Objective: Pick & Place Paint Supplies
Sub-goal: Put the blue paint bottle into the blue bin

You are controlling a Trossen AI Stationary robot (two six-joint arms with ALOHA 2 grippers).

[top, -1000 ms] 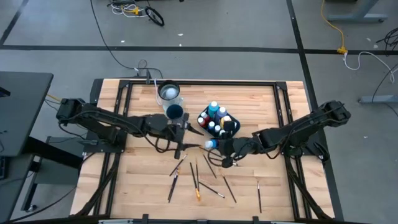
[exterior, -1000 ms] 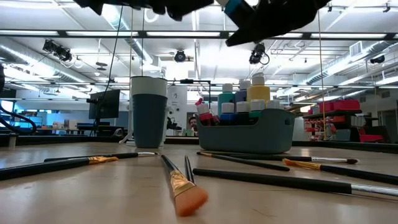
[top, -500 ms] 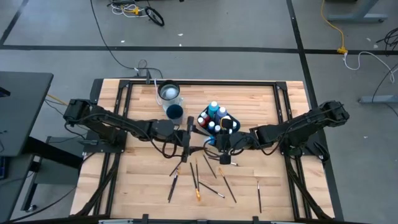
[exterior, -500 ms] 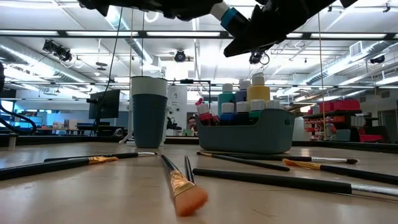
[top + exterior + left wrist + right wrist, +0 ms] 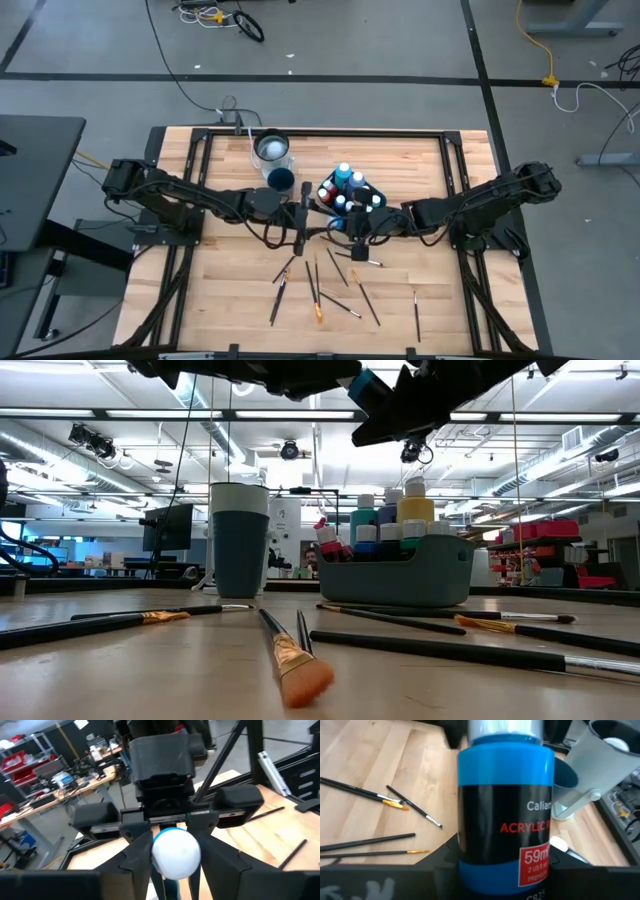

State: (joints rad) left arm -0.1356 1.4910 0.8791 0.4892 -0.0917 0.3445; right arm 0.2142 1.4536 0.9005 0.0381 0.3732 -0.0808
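**A:** Where's the bottle right now?

**B:** The blue paint bottle (image 5: 505,805) hangs in the air over the middle of the table, near the teal tray (image 5: 400,575). Your right gripper (image 5: 358,232) is clamped around its body. Your left gripper (image 5: 170,851) faces it, fingers either side of the pale cap (image 5: 176,853); whether they're pressing on it, I cannot tell.

**A:** What could spoil it from here?

**B:** As I see it, letting go on the right before the left truly bites. The cap is smooth and rounded, so a shallow pinch could slip, and the bottle would drop onto the brushes (image 5: 318,285) below. Closing off-centre could also tilt it against your right fingers.

**A:** And the tray?

**B:** It's crowded with bottles (image 5: 385,520) already; coming in low could knock them.
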